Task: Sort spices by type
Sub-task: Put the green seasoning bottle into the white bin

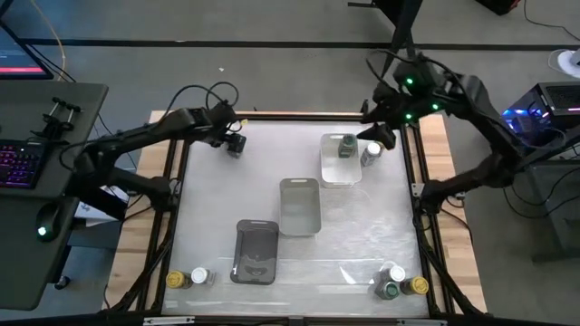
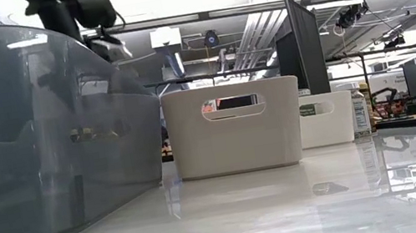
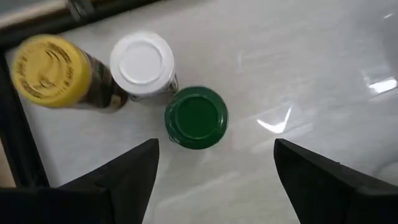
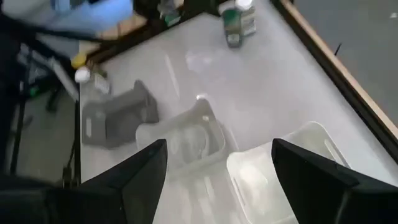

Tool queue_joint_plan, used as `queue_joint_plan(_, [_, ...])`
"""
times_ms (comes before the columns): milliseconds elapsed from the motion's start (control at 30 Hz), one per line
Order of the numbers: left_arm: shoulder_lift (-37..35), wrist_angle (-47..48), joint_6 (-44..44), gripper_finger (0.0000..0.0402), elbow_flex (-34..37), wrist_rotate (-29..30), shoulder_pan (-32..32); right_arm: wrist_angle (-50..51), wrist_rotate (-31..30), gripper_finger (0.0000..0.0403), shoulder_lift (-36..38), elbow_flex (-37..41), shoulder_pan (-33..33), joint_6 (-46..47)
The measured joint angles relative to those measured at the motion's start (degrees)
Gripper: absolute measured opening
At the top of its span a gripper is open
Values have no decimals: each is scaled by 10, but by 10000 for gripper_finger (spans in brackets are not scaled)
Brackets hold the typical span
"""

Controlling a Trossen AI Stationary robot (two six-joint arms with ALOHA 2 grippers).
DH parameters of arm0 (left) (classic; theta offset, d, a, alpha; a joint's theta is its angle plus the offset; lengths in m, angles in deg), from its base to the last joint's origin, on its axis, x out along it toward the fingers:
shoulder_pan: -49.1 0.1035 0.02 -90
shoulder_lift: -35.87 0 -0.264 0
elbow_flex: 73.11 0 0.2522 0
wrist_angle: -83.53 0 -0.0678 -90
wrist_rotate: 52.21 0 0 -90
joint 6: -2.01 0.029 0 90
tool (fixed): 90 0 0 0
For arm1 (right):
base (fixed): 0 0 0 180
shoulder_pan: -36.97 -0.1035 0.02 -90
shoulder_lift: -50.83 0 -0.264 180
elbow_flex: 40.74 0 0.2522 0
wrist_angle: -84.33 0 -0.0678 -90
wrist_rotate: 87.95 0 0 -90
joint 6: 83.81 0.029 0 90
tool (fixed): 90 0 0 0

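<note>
Grey floor point(image 1: 272, 23) surrounds the table; a desk point(image 1: 36, 181) with a keyboard point(image 1: 23, 163) stands alongside; ceiling pipes point(image 2: 253, 28) overhead.

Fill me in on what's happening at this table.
Two robot arms are sorting spice jars into trays. The right pincer hovers open and empty by the white tray, which holds a green-lidded jar. A white-lidded jar stands beside it. The left pincer hangs open and empty. Five unsorted jars stand along the opposite edge.
</note>
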Motion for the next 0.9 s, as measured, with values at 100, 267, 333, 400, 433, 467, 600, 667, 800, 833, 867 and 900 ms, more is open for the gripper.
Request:
queue_joint_plan(100, [24, -2, -1, 305, 0, -1, 3, -56, -1, 284, 41, 67, 0, 28])
queue_joint_plan(267, [56, -17, -1, 305, 0, 0, 7, -134, -2, 284, 87, 159, 0, 69])
queue_joint_plan(333, [68, -17, -1, 305, 0, 13, 9, -150, -2, 284, 96, 185, 0, 78])
queue_joint_plan(400, [81, -17, -1, 305, 0, 19, 13, -156, -2, 284, 101, 201, 0, 85])
queue_joint_plan(433, [88, -18, -1, 305, 0, 19, 15, -157, -2, 284, 101, 205, 0, 86])
queue_joint_plan(467, [94, -20, 0, 305, 0, 19, 18, -158, -2, 284, 101, 208, 0, 87])
queue_joint_plan(600, [119, -32, 1, 305, 0, 9, 20, -172, -2, 284, 99, 210, 0, 86])
queue_joint_plan(667, [128, -33, -1, 305, 0, -1, 19, -182, -2, 284, 99, 210, 0, 87])
queue_joint_plan(800, [139, -40, -6, 305, 0, -2, 17, -197, -1, 284, 99, 210, 0, 86])
queue_joint_plan(833, [139, -40, -8, 304, 0, -2, 17, -198, -1, 284, 99, 210, 0, 85])
queue_joint_plan(867, [139, -40, -11, 301, 0, -2, 17, -199, -1, 284, 99, 210, 0, 85])
queue_joint_plan(900, [138, -40, -14, 295, 0, -1, 17, -199, -1, 284, 99, 210, 0, 85])
